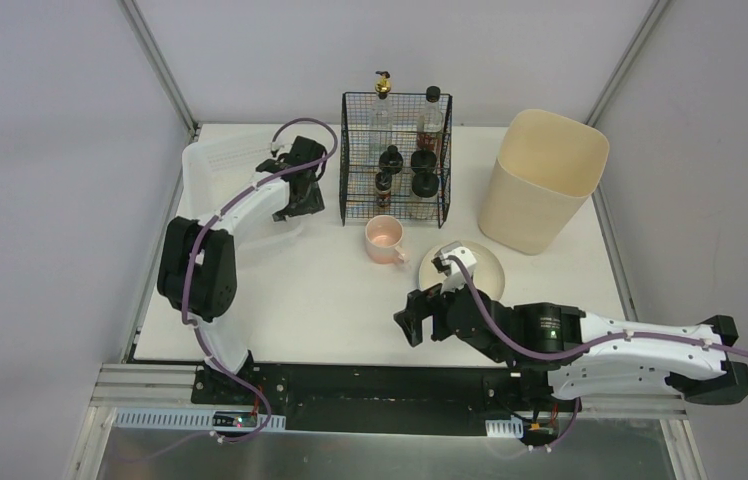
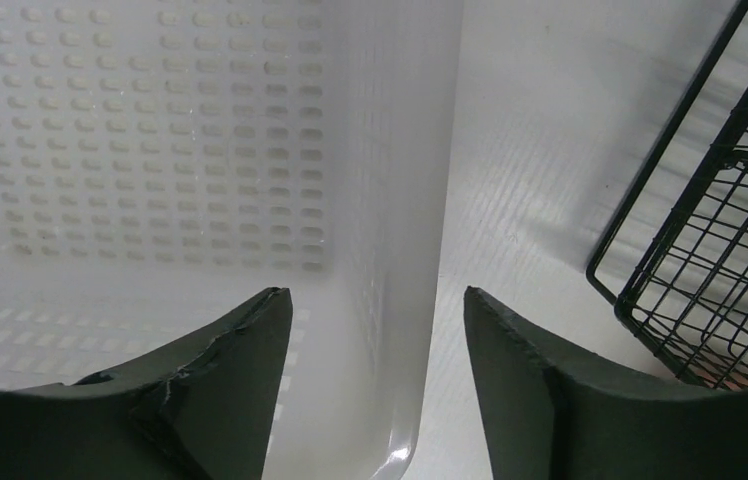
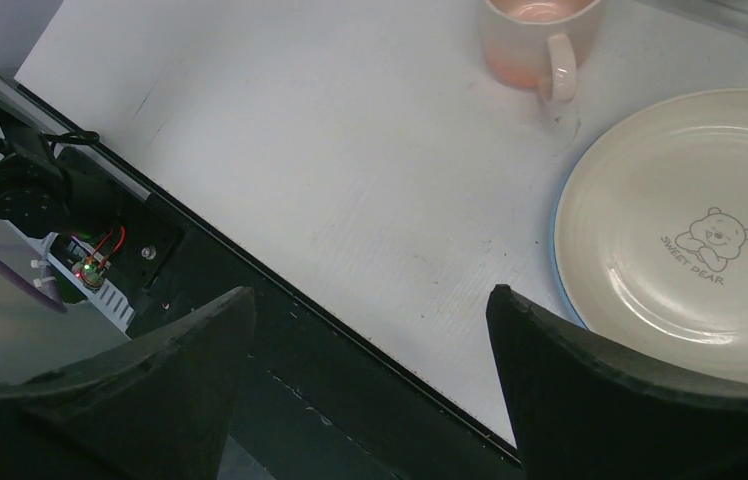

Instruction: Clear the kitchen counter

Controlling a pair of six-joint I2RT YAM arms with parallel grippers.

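Note:
The kitchen counter (image 1: 330, 300) is a large white tabletop. On it stand a pink mug (image 1: 385, 238) and, to its right, a cream plate (image 1: 475, 265) with a bear print. My left gripper (image 2: 375, 291) is open and straddles the right wall of a translucent white tray (image 2: 390, 200): one finger is inside the tray, the other outside over the counter (image 2: 520, 200), and neither touches the wall. In the top view it (image 1: 302, 200) sits at the tray's (image 1: 215, 165) right side. My right gripper (image 3: 370, 290) is open and empty over the counter's front edge, left of the plate (image 3: 690, 240) and below the mug (image 3: 535, 35).
A black wire rack (image 1: 395, 160) holding several bottles stands at the back centre, just right of the left gripper (image 2: 730, 250). A tall beige bin (image 1: 542, 180) stands at the back right. A black rail runs along the counter's near edge (image 3: 280, 330).

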